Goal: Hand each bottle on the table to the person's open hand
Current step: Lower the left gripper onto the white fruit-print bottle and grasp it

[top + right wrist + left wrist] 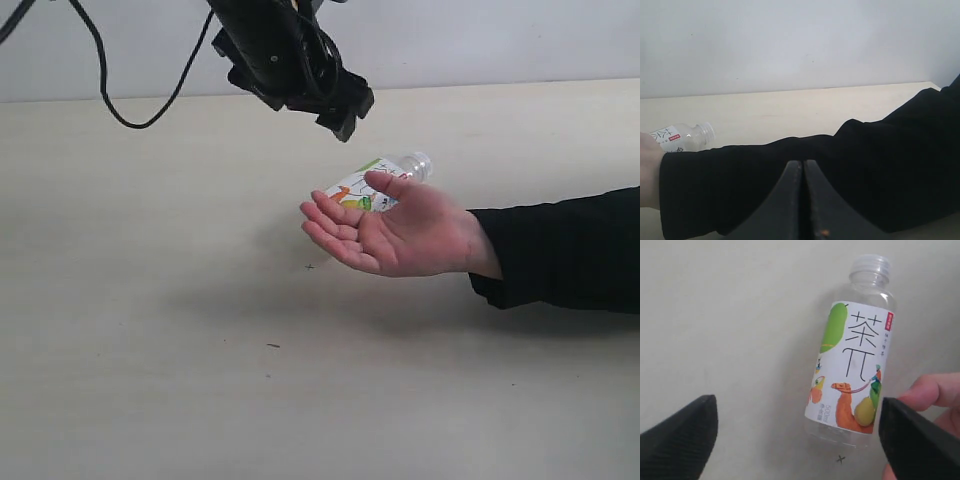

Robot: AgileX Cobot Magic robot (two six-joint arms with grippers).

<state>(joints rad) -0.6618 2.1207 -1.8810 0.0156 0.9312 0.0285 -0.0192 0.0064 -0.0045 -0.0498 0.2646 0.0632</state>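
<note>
Left wrist view, bottle (852, 365) (fruit-print) near hand (940, 390)

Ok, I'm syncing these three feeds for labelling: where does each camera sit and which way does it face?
Exterior: off the arms, looks across the table at the open hand, fruit-print bottle behind it; left gripper overhead.
Left wrist: looks down on that bottle between its open jaws.
Right wrist: low, faces the wall over the black sleeve; shut right gripper shows.
Shared: the bottle.
</note>
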